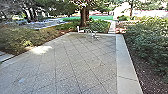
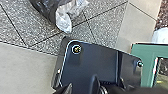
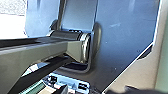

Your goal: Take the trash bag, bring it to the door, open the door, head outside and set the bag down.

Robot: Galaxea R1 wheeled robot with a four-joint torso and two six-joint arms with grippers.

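The bag [image 2: 50,8] is seen against paving [image 1: 82,62], presumably for leaving outside; neither gripper's state can be told.

No text, label, brand, number or sign can be read — neither in the head view nor in either wrist view.
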